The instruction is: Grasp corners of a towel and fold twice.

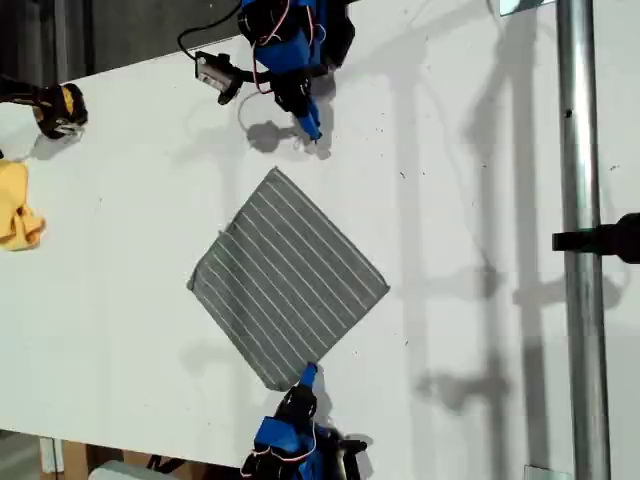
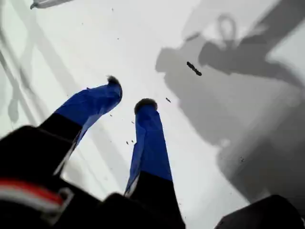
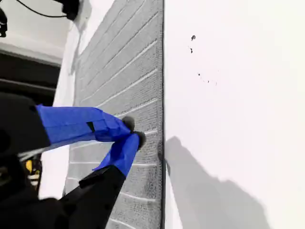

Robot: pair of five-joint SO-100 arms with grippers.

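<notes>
The second claw [image 3: 132, 130], at the bottom of the exterior view, has its blue fingers pressed together over the near corner [image 1: 283, 385] of the towel [image 1: 288, 277]; whether cloth is pinched cannot be told. The grey striped towel lies flat, diamond-wise, mid-tabletop [image 1: 480, 200]. Beyond its far corner [image 1: 276, 172], the first claw [image 2: 128, 98] hangs slightly spread over bare tabletop, holding nothing.

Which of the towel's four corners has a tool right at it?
The towel's bottom corner in the exterior view; my second tool sits beside it.
</notes>
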